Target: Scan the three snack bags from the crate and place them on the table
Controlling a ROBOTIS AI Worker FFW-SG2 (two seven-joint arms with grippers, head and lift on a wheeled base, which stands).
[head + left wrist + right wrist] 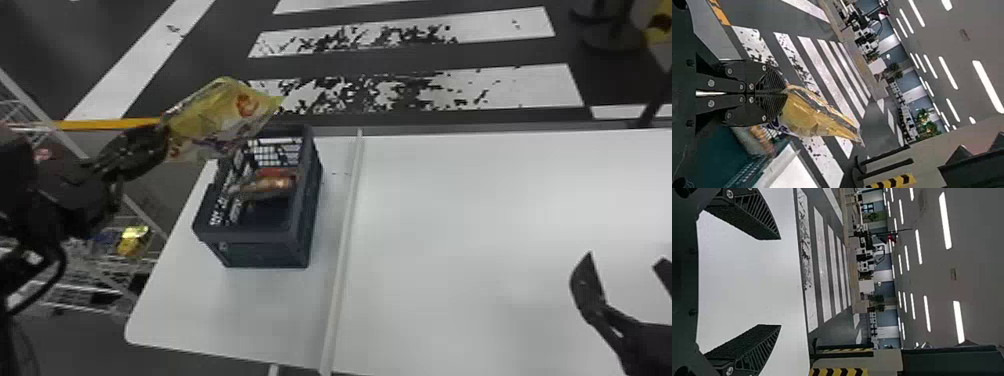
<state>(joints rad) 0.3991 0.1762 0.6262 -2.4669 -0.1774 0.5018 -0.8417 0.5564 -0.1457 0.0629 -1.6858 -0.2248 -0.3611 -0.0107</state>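
My left gripper point(164, 135) is up to the left of the crate point(255, 232), shut on a yellow snack bag point(220, 112) that stretches out over the crate's far corner. In the left wrist view the left gripper point(783, 94) pinches the edge of the yellow bag point(813, 115). Inside the crate lie orange and red snack packaging point(275, 184); how many bags there are I cannot tell. At the right, over the table point(465, 240), my right gripper point(627, 262) is open, with its fingers wide apart in the right wrist view point(774, 282) and nothing between them.
A raised white strip point(345, 250) runs across the table just right of the crate. Left of the table stands a wire rack point(75, 272) with a yellow package point(132, 240) on it. Beyond the far table edge, the floor has white stripes.
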